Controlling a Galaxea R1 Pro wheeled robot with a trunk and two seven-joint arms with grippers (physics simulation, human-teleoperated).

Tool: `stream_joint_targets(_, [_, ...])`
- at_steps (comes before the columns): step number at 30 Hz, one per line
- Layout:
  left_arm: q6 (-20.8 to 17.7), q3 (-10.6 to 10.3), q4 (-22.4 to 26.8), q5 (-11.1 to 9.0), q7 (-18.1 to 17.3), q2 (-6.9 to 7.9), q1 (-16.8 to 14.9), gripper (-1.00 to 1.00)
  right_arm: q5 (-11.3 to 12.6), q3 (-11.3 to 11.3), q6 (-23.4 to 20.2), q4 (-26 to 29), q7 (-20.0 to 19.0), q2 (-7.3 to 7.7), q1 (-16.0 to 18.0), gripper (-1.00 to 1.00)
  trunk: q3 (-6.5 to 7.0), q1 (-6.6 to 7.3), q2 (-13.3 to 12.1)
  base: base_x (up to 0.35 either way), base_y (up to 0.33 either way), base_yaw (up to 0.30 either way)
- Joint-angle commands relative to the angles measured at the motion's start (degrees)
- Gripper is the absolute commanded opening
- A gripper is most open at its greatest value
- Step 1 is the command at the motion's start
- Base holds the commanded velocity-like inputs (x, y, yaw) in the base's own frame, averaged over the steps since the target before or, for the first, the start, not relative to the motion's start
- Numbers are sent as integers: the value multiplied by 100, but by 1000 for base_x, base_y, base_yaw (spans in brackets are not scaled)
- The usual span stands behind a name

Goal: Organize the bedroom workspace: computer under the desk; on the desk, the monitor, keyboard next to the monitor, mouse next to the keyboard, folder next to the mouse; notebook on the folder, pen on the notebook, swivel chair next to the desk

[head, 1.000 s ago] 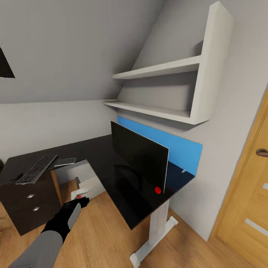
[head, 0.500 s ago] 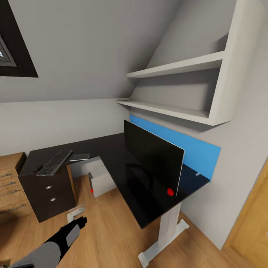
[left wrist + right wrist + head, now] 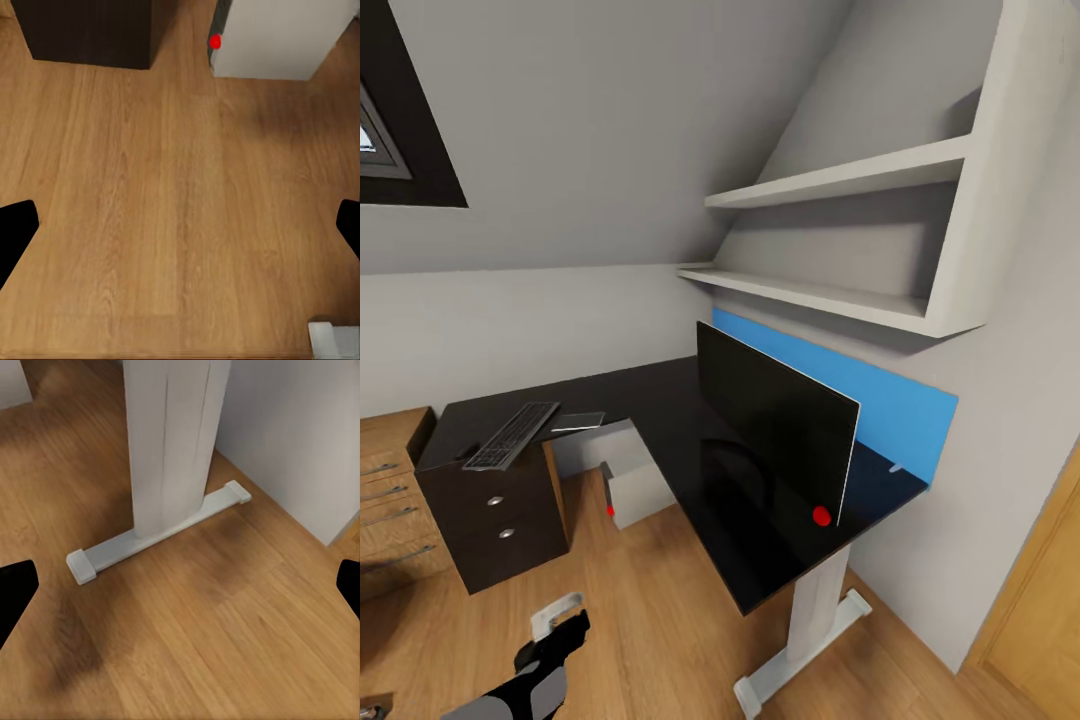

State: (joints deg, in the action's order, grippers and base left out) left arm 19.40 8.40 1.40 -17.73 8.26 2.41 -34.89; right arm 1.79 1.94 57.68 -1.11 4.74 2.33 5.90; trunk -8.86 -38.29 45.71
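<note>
**Facing the bench with both sets of fingers spread and empty**

Looking over the black L-shaped bench (image 3: 660, 410) from my head camera, I see the monitor (image 3: 775, 420) standing upright on its right wing, in front of the blue back panel (image 3: 900, 405), red dot at its near lower corner. The keyboard (image 3: 512, 435) lies on the far left end above the black drawer unit (image 3: 495, 520), with the notebook (image 3: 578, 421) just beside it to the right. The computer (image 3: 638, 490) sits on the wooden floor (image 3: 660, 620) under the bench, in the inner corner, its red dot facing me.

My left gripper (image 3: 555, 645) hangs low over the floor near the left; from its wrist camera the fingers (image 3: 15, 232) sit wide apart at the frame edges, gripping nothing, with the computer's (image 3: 281, 37) corner ahead. My right gripper's fingers (image 3: 15, 589) are likewise spread and empty, pointing at the bench's white leg (image 3: 172, 435) and its foot bar (image 3: 157, 536). White wall shelves (image 3: 830, 240) hang above the monitor.
</note>
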Motion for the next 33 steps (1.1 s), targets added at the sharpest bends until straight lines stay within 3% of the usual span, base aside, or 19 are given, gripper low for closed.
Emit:
stream_joint_targets(1, [161,39,-17,19,-36,20,196,100,14,26,17,-12,18,3,7,100,-8,-1,7,0,0,1])
stream_joint_targets(6, [602,39,-24,23,-77,49,511,100,15,26,16,-12,18,3,7,100,-8,-1,7,0,0,0])
stream_joint_targets(7, [1212,33,-26,30,-309,34,1092,100,20,19,16,-12,22,5,7,100,-8,-1,7,0,0,0])
stream_joint_targets(14, [1332,31,-26,33,-400,30,1414,100,22,22,15,-12,31,1,7,100,-8,-1,7,0,-47,112])
stream_joint_targets(21, [1354,32,-26,33,-558,31,1743,100,23,22,14,-12,37,4,7,100,-14,-1,7,0,-250,249])
stream_joint_targets(25, [1364,36,-26,33,-1026,32,2083,100,35,1,13,-12,49,5,7,100,-29,-1,7,0,-285,256])
stream_joint_targets(29, [1427,38,-26,33,-1220,39,2214,100,39,-4,9,-12,54,5,7,100,-49,-1,7,0,-249,239])
stream_joint_targets(33, [1725,39,-26,33,-1468,54,2291,100,40,5,10,-12,43,11,7,100,-63,-1,7,-56,-213,115])
